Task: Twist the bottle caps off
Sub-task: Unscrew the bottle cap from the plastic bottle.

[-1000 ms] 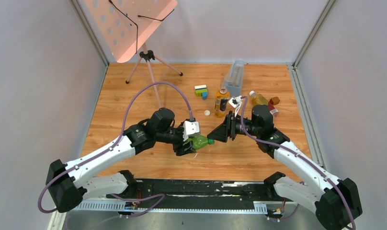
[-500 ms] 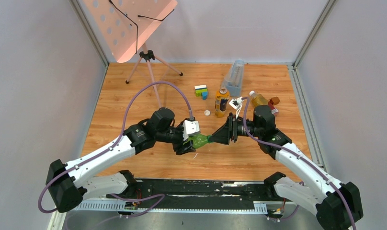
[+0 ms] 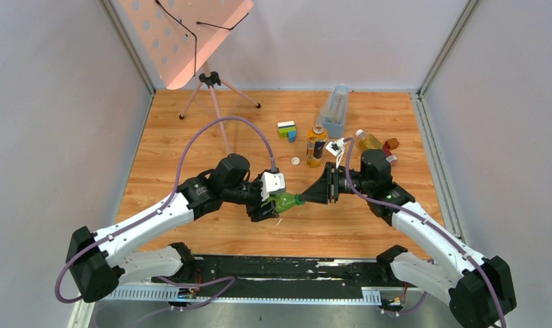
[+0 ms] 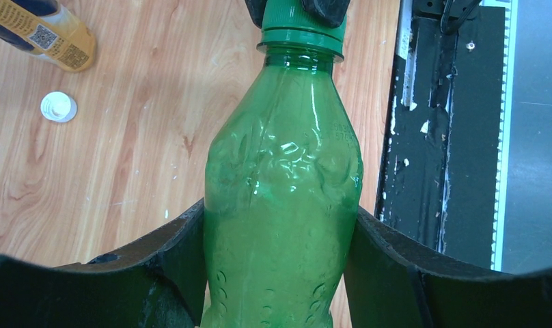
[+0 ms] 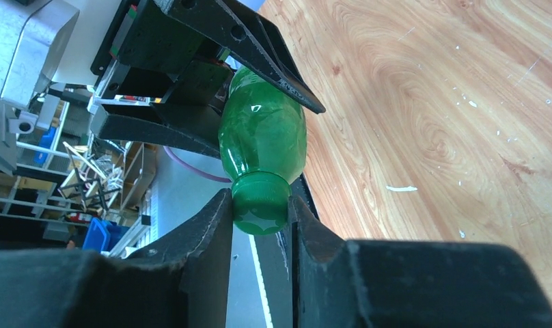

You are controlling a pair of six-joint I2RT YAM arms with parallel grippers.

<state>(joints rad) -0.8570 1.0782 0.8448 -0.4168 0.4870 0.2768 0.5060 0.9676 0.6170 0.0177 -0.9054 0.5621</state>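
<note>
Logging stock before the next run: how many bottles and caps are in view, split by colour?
Green bottle: 1
Amber bottles: 2
White caps: 2
Green cap: 1
Total: 6

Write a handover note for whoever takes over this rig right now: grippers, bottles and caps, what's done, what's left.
Left gripper: shut on the green bottle, held sideways.
Right gripper: shut on the green cap, which is on the bottle.
Done: a loose white cap lies on the table beside the yellow-label amber bottle, which looks uncapped.
Left: twist off the green cap, then do the red-label amber bottle, lying far right with its own white cap on.
</note>
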